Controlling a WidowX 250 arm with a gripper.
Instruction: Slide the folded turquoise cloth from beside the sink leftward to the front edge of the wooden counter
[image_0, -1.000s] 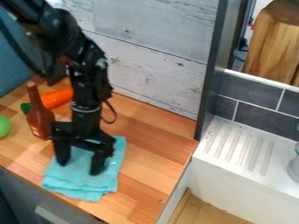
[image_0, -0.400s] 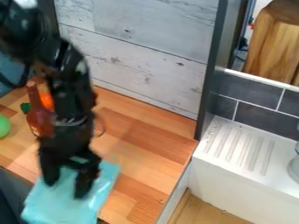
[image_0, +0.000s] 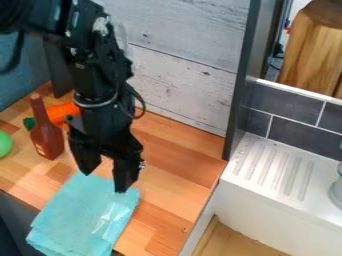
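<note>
The black gripper (image_0: 104, 182) hangs over the wooden counter (image_0: 177, 172), its two fingers apart and nothing visibly held between them. Its tips are at the upper end of a folded turquoise cloth (image_0: 80, 214); whether they touch it I cannot tell. The cloth lies aslant across the counter's front edge, with its lower part beyond that edge. Left of the gripper stands a brown bottle (image_0: 47, 137). An orange carrot (image_0: 61, 111) with a green end lies behind the bottle, partly hidden by it.
A green round object (image_0: 4, 144) sits at the far left. Whitish boards (image_0: 180, 75) rise behind the counter, with a dark upright post (image_0: 242, 90) at its right corner. Beyond that are a white ridged drainboard (image_0: 270, 167) and grey tiles (image_0: 294, 122).
The cloth has shifted toward the lower left, over the front edge. My gripper went down and left with it, then rose and came back right, its fingers now clear of the cloth's middle.
</note>
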